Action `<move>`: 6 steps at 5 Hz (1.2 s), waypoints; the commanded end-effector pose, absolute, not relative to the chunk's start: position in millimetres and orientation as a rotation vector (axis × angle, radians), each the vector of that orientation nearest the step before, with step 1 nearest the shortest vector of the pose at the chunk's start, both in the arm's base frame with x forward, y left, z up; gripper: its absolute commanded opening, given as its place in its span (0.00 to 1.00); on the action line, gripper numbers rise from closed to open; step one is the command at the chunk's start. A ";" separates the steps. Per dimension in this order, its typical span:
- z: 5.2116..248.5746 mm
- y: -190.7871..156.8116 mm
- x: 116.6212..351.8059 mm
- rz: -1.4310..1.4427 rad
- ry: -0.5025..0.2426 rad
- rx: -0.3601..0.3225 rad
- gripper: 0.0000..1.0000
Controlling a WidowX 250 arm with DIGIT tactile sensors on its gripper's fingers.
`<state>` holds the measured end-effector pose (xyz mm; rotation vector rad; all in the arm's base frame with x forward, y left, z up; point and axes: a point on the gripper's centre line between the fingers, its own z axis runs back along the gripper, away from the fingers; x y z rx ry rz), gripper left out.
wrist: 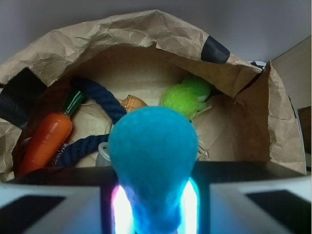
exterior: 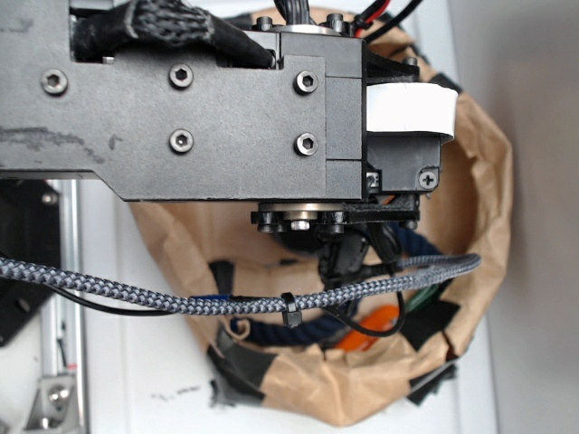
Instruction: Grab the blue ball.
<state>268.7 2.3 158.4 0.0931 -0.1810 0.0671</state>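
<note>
Closed on one blue ball (wrist: 152, 161), gripper (wrist: 155, 207) with two glowing fingers (wrist: 122, 209) pressed against its lower sides, ball squeezed narrow at the bottom and filling the wrist view's centre, held above the bag floor. Below and behind, one brown paper bag (wrist: 146, 34) with rolled-down rim and black tape patches. Inside: one navy rope (wrist: 100, 105) looping at left, one orange carrot (wrist: 46, 141) with green top lying just beside the rope, one lime-green plush toy (wrist: 185, 97) toward the back right, one small tan object (wrist: 134, 103) between rope and plush, hard to identify. From outside, arm (exterior: 181, 99) covering most of the bag (exterior: 479, 181), ball hidden, one braided cable (exterior: 226, 298) crossing in front.
</note>
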 end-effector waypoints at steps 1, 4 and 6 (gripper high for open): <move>180.7 2.3 281.8 0.080 -0.245 0.088 0.00; 180.7 2.3 281.8 0.080 -0.245 0.088 0.00; 180.7 2.3 281.8 0.080 -0.245 0.088 1.00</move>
